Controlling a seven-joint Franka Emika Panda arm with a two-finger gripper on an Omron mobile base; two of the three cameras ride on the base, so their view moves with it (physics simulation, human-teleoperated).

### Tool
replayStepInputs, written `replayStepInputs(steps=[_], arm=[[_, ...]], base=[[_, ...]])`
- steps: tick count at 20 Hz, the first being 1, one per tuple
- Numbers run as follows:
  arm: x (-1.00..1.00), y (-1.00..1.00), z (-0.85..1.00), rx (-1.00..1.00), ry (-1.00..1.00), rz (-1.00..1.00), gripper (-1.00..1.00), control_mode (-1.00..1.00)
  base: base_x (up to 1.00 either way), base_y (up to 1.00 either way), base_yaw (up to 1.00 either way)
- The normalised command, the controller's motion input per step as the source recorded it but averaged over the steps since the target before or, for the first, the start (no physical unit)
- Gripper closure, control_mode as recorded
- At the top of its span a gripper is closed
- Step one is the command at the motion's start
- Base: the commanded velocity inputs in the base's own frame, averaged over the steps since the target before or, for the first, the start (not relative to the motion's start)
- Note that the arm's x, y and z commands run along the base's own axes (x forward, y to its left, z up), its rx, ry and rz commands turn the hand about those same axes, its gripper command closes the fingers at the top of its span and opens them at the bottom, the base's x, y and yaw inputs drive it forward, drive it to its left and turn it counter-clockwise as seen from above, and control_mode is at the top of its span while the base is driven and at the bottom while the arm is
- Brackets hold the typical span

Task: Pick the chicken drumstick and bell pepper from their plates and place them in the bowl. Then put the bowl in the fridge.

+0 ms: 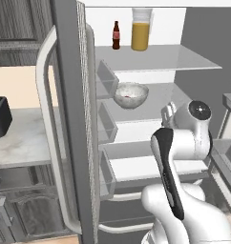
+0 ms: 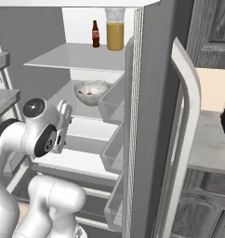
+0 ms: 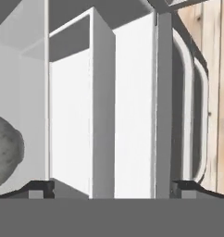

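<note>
Sat the marble bowl on the fridge's middle glass shelf, something red inside, so left the pincer empty with tips wide apart, just near of it beside the open door bins.

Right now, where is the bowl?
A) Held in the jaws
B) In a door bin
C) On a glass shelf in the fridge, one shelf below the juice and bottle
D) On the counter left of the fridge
C: the bowl sits on a shelf in the open fridge, below the shelf with the juice and bottle; the jaws stand wide open with nothing between them.
</note>
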Motion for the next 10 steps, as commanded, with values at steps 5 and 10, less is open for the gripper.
replayStepInputs(steps=[5, 10], arm=[[-0.91, -0.05, -0.19, -0.11, -0.02, -0.04, -1.00, -1.00], [-0.92, -0.06, -0.10, -0.02, -0.08, -0.01, -1.00, -1.00]], base=[[0.00, 0.00, 0.00], [0.00, 0.00, 0.00]])
